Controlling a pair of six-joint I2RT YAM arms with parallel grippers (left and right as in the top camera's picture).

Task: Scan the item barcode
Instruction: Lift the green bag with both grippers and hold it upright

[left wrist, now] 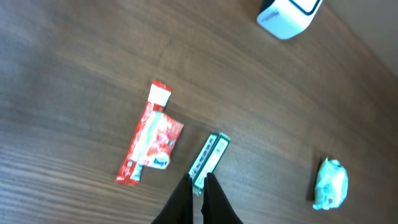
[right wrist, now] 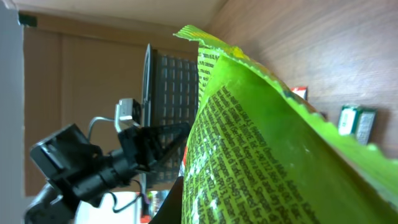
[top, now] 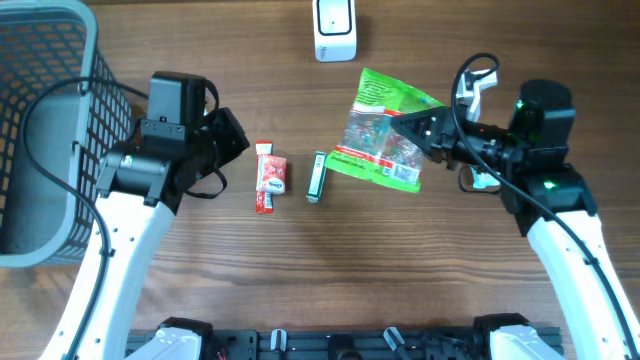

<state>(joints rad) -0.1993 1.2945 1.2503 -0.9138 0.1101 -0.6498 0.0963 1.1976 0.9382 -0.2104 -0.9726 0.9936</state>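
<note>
Wooden table (top: 420, 270), white scanner (top: 334, 30) at far edge. Right gripper (top: 410, 126) clenched on green snack bag (top: 380, 140), near scanner, toward robot. Left gripper (top: 240, 138) closed, empty. Bag's printed back visible only in right wrist view.

Open brown wooden tabletop (top: 560, 40) lay right of the white box-shaped scanner (top: 335, 28). Mid-table, a red sachet (top: 268, 177) and slim green-and-white pack (top: 317, 177) blocked the lane; the grey mesh basket (top: 95, 100) walled the left edge.
</note>
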